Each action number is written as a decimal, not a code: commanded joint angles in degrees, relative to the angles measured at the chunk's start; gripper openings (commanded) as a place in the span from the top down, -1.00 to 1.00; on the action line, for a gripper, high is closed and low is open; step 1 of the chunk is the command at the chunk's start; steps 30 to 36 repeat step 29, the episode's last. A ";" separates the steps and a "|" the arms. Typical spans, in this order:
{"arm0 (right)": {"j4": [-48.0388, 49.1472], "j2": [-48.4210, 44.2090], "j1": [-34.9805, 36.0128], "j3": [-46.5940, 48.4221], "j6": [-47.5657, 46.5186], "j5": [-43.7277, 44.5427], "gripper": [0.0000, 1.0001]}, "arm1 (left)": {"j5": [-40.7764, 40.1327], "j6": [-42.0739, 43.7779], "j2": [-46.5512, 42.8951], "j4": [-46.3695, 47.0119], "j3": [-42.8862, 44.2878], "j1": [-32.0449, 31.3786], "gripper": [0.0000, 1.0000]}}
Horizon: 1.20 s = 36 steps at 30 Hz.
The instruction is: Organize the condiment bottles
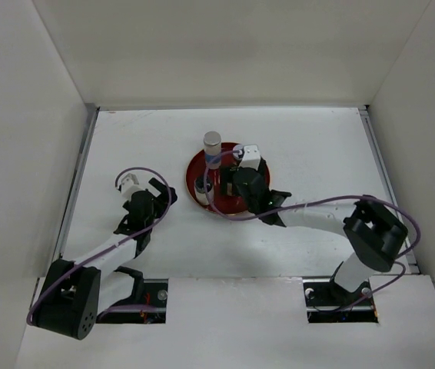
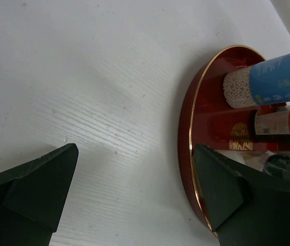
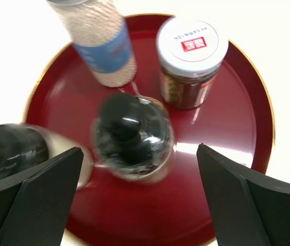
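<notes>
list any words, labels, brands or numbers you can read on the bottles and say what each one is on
Nothing reads clearly enough to quote.
jar, white lid: a red square with pale characters under a curved line of small print, too blurred to read.
tall bottle, blue label: faint pale characters, unreadable.
brown bottle, orange and white label: print too small to read.

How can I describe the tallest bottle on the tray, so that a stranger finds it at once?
Find the round red tray in the middle of the white table. At its far left edge stands a slim bottle full of pale grains. Only this one has a grey cap and a blue label, and it is the tallest thing there.
</notes>
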 commanded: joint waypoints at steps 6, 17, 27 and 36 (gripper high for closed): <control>2.86 -25.83 1.14 -11.50 1.78 6.82 -1.00 | 0.28 0.91 1.41 -4.42 4.52 1.00 -1.00; 2.77 -43.43 -19.86 -28.13 6.52 -1.60 -0.71 | -0.33 1.26 -2.71 0.24 2.06 0.74 -1.00; 4.17 -38.60 -19.52 -28.49 7.59 -1.88 0.12 | -0.33 2.67 0.00 -0.02 3.72 -1.63 -1.00; 5.14 -38.25 -18.91 -28.75 7.24 -1.44 -0.17 | -0.33 2.94 1.32 -0.03 4.08 -1.81 -1.00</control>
